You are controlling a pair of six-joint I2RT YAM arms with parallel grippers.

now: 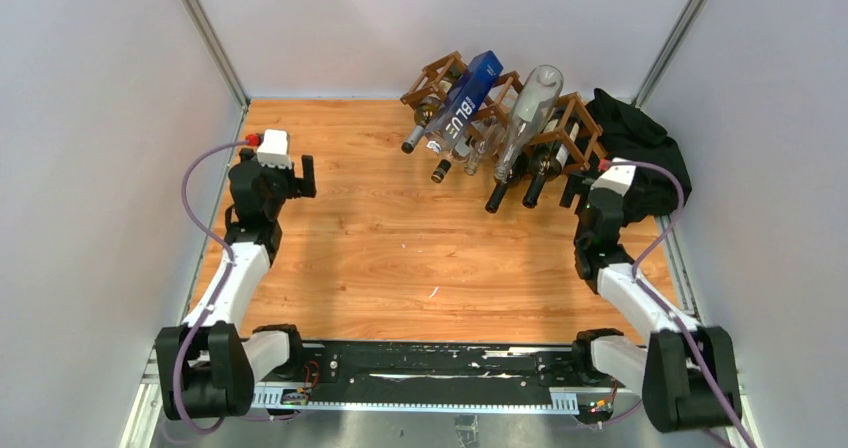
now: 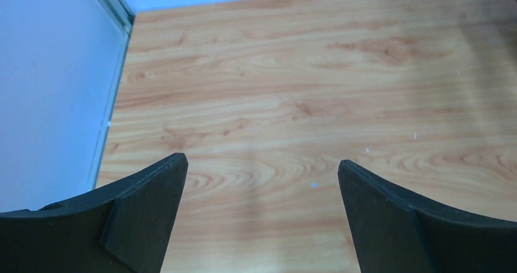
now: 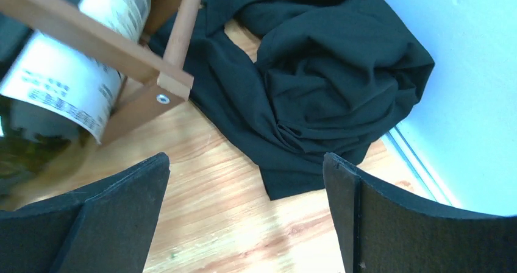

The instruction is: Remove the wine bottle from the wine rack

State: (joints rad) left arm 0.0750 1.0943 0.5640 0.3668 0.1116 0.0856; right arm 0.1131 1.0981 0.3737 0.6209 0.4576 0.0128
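Trouble can start at the right gripper (image 3: 245,166), whose jaws stand wide apart and hold nothing. In its wrist view it hangs over bare wood, between the rack's corner and the cloth. At the upper left of that view lies a dark green wine bottle (image 3: 55,90) with a white label, resting in the wine rack (image 3: 91,38). At the upper right the black cloth heap (image 3: 329,72) lies against the rack's end.

We judge that a grip on the round glass may slip, and that a sideways pull may drag the whole rack over the table (image 1: 400,248). In the top view the rack stands at the upper centre and carries several bottles. A blue box (image 1: 472,90) and a clear bottle (image 1: 532,108) lie on top of it, and a shake could roll these down.

The left gripper (image 2: 262,163) is wide apart and empty too. It is at the left of the top view, well apart from the rack, so from there it cannot steady it.
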